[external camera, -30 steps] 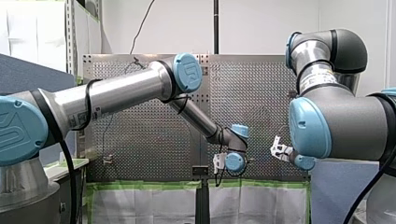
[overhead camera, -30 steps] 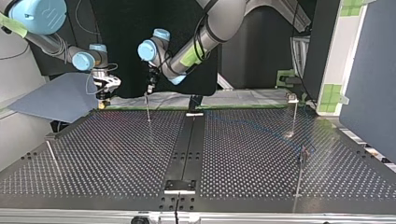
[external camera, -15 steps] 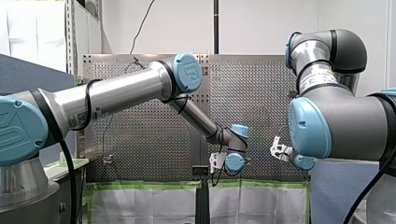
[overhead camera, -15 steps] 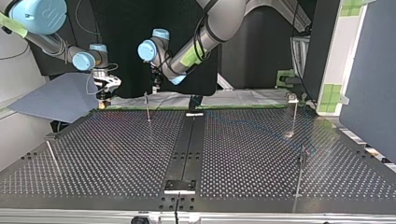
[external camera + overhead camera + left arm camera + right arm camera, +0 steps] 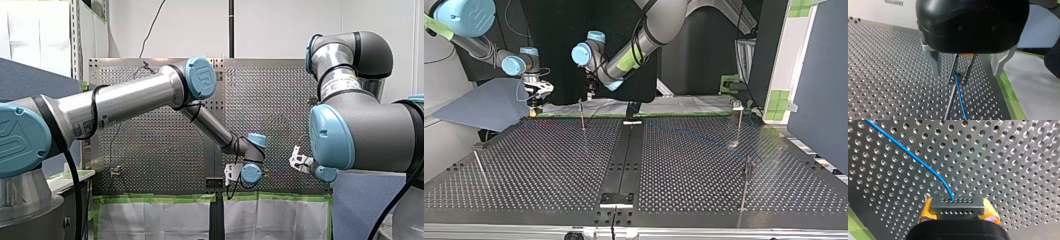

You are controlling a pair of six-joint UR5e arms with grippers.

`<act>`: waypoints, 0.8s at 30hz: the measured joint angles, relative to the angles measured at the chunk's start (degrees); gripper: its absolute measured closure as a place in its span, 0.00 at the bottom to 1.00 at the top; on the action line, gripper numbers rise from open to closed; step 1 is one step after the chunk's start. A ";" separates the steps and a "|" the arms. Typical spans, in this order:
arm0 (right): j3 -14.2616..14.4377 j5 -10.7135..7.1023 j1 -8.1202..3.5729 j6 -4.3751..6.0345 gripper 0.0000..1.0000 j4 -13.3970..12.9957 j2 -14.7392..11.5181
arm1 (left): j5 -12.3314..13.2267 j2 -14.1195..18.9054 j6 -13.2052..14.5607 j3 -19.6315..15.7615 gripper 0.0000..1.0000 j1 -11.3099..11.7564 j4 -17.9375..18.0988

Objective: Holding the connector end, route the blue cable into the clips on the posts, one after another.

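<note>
Pretty clearly a robotics lab, not a home workshop. Two big industrial arms, my left arm (image 5: 125,100) and my right arm (image 5: 360,130), are set up at an upright metal board (image 5: 549,165) drilled edge to edge with mounting holes, and thin posts (image 5: 740,125) stick out of it. Green tape (image 5: 150,199) runs along the board's edge above white sheeting (image 5: 165,220). Around the rig there's a black backdrop (image 5: 554,35), a blue-grey partition (image 5: 819,75), a plain white wall (image 5: 285,25) with a cord (image 5: 153,25) trailing down it, and a slotted metal upright (image 5: 75,35). All of it is test-bench gear.
</note>
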 joint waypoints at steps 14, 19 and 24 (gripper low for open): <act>0.03 0.00 -0.10 0.00 1.00 0.00 0.00 | 2.64 2.35 -1.40 -2.39 0.00 -0.36 -0.46; 0.03 0.00 0.06 0.00 1.00 -0.03 0.01 | 2.04 4.87 -2.28 -4.92 0.00 -0.99 1.94; 0.03 0.00 0.09 0.00 1.00 -0.16 0.02 | 1.00 7.30 -3.23 -7.35 0.00 -1.63 4.33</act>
